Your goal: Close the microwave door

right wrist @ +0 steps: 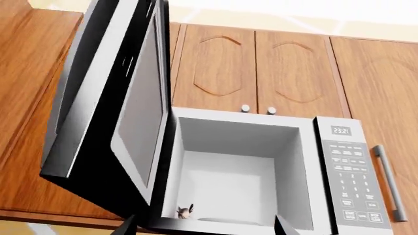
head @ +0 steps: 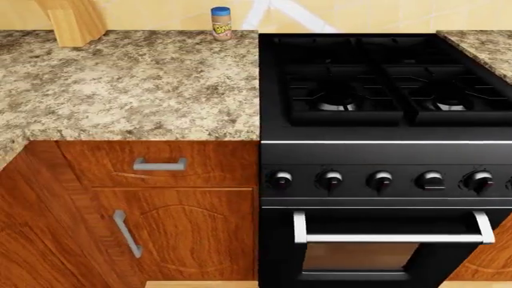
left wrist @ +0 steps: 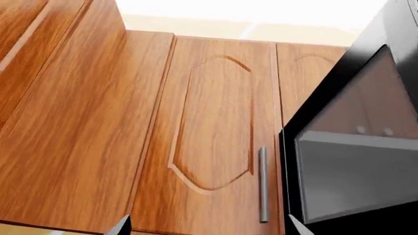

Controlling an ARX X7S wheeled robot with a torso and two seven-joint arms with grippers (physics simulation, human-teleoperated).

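In the right wrist view the microwave (right wrist: 339, 171) hangs under wooden wall cabinets with its door (right wrist: 111, 103) swung wide open, showing the white cavity (right wrist: 235, 171). A small brown item (right wrist: 185, 212) lies at the cavity's front edge. My right gripper (right wrist: 205, 227) is open below the cavity, only its fingertips (right wrist: 128, 226) showing. In the left wrist view the door (left wrist: 353, 147) appears from its outer side, black-framed with a glass pane. My left gripper (left wrist: 207, 226) is open beside it, its fingertips (left wrist: 120, 225) spread wide. Neither gripper shows in the head view.
The head view looks down on a black gas stove (head: 384, 90) with an oven handle (head: 392, 237), a granite counter (head: 120, 90), a jar (head: 222, 23) at the back, and base cabinets with a drawer handle (head: 159, 164). A wall cabinet handle (left wrist: 263, 183) stands near the microwave door.
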